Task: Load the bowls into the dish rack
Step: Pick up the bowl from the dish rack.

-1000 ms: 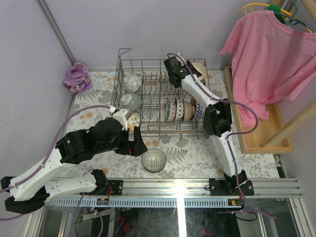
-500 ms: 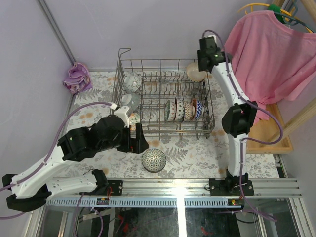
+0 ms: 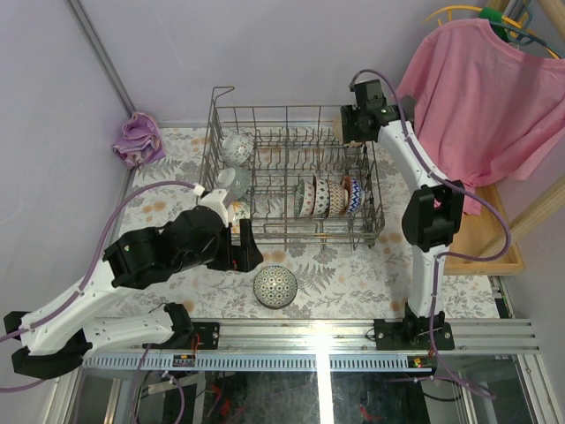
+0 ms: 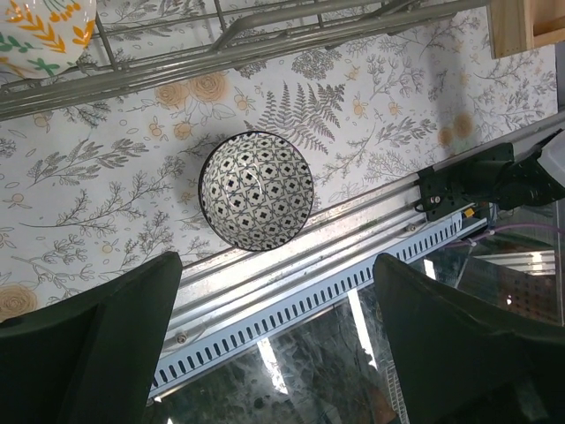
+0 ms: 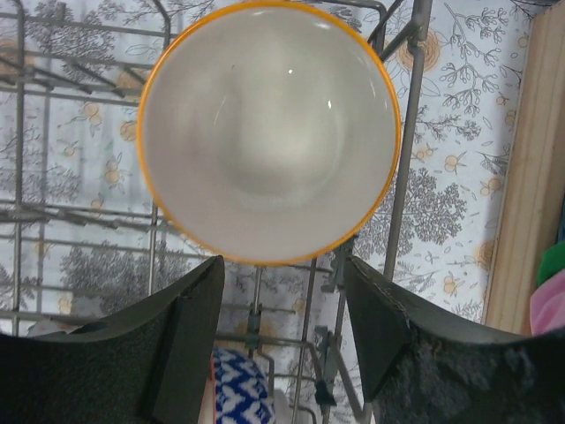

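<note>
The grey wire dish rack (image 3: 265, 208) stands at the table's middle back and holds several bowls: three at its left (image 3: 235, 148) and a row on edge (image 3: 327, 196). A white bowl with an orange rim (image 5: 269, 132) rests in the rack's back right corner. My right gripper (image 5: 282, 309) (image 3: 346, 132) hovers open just above it, fingers apart from the rim. A black-and-white patterned bowl (image 3: 274, 286) (image 4: 256, 190) sits on the table in front of the rack. Beside it, to its left, my left gripper (image 3: 250, 256) (image 4: 278, 309) stands wide open and empty.
A wooden tray (image 3: 468, 238) lies right of the rack under a hanging pink shirt (image 3: 485, 97). A purple cloth (image 3: 139, 139) is bunched at the back left. A metal rail (image 3: 318, 331) runs along the near table edge. A blue-and-white bowl (image 5: 238, 389) stands below the right gripper.
The right gripper opened and let go of the orange-rimmed bowl, rose toward the back right corner, then came down over it. The left arm barely shifted.
</note>
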Robot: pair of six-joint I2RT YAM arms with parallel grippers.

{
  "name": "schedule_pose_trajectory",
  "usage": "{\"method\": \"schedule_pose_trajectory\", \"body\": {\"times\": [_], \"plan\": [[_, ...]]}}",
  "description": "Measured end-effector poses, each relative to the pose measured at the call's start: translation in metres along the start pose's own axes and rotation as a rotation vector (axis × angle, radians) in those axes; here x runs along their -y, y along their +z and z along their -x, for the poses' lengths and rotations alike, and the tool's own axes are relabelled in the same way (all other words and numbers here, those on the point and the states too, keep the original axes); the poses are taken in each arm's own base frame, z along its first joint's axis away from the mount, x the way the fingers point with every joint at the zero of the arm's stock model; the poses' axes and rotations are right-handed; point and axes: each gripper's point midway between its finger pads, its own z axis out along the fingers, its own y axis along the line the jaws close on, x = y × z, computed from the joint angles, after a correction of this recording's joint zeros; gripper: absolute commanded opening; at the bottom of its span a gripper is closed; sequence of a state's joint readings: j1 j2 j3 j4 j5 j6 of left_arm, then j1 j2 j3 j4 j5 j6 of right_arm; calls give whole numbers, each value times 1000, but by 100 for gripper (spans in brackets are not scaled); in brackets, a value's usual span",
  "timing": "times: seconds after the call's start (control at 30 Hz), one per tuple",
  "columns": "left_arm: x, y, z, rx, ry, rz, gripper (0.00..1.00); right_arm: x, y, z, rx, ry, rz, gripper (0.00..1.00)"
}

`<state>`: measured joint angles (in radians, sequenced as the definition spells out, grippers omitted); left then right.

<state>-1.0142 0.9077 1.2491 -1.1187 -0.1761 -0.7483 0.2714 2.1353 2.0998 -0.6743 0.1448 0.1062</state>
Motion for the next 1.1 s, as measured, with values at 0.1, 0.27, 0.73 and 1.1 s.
{"method": "schedule_pose_trajectory", "body": {"times": [0.1,0.27,0.73,1.1], "plan": [[-1,1,1,2,-2,9,89,-7,-18,1,21,-14,15,62],[-2,6,0,-7,1,26,89,-30,-45,21,100,-44,64,59],[-2,7,0,-8,-9,34,89,-72,17,21,68,-71,69,55],[-2,6,3,2,-10,34,89,-66,14,36,108,-50,19,49]]}}
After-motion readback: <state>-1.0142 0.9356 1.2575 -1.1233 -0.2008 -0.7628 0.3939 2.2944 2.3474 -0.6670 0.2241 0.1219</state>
